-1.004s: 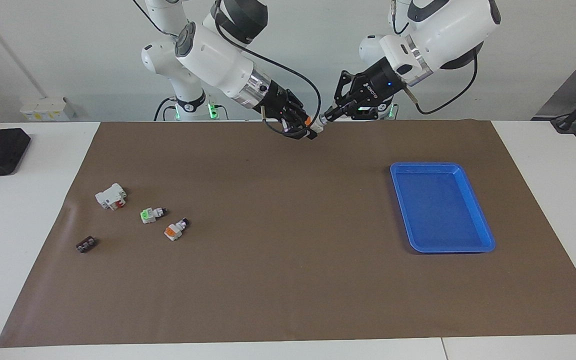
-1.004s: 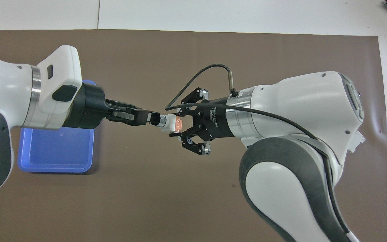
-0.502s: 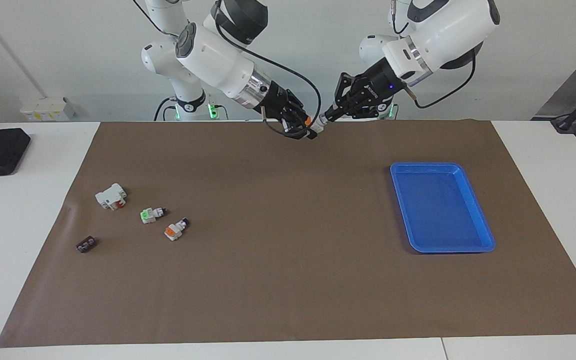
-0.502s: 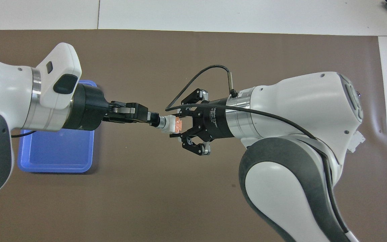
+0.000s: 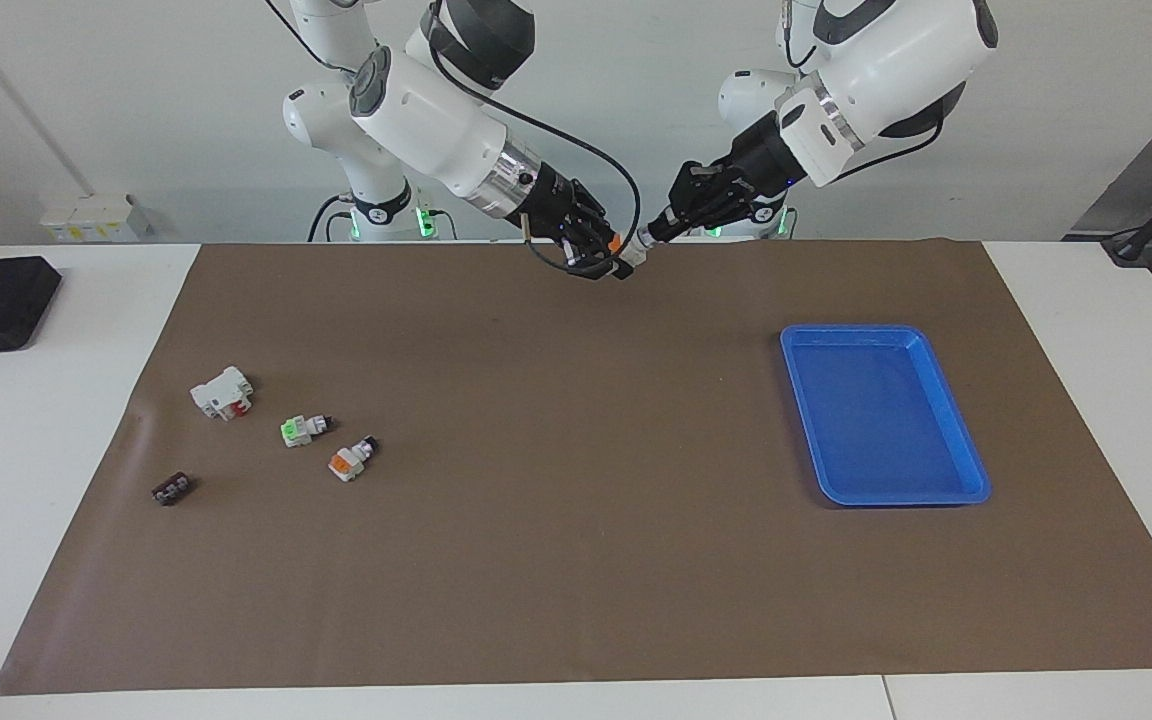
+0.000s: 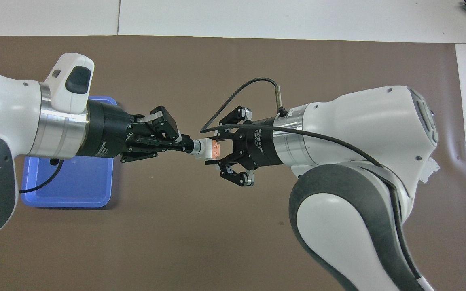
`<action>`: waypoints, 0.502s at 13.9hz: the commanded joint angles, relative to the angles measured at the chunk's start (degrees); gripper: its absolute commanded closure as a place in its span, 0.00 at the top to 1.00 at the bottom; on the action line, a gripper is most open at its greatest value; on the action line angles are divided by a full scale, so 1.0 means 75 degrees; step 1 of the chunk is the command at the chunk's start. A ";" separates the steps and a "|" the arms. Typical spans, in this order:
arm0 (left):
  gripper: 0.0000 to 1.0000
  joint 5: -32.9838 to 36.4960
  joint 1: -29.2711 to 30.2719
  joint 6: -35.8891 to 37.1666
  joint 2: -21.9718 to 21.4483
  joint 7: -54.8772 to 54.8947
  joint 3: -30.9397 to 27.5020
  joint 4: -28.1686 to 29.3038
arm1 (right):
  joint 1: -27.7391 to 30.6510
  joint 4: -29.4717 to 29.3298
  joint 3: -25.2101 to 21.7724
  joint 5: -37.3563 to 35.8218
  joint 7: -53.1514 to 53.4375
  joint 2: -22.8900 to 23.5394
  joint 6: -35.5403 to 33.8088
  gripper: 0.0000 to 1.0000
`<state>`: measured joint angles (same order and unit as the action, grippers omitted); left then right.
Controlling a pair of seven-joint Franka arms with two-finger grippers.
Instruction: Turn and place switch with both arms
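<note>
The switch (image 5: 631,256) (image 6: 206,148), white with an orange block, hangs in the air between both grippers, over the middle of the brown mat. My right gripper (image 5: 616,262) (image 6: 214,150) is shut on its orange-and-white body. My left gripper (image 5: 648,238) (image 6: 186,144) is shut on its dark knob end, which its fingers mostly hide. The two arms meet tip to tip in one line.
A blue tray (image 5: 884,413) (image 6: 67,190) lies toward the left arm's end. Toward the right arm's end lie a white-and-red block (image 5: 222,392), a green-faced switch (image 5: 301,430), a twin orange-and-white switch (image 5: 348,461) and a small dark part (image 5: 172,488).
My left wrist has rolled about its own axis while gripping the knob end. The switch body and my right gripper have stayed almost still.
</note>
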<state>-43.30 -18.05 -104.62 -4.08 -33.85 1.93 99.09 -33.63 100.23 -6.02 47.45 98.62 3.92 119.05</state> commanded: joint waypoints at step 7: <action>0.00 0.0066 -0.0148 -0.0135 -0.0265 -0.4657 0.0118 0.0370 | 0.0008 -0.0157 -0.0017 0.0153 0.0092 0.0016 0.0112 0.00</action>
<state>-43.06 -18.06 -104.80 -4.22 -61.35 2.19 99.14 -33.60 100.22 -6.25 47.45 98.62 3.78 119.04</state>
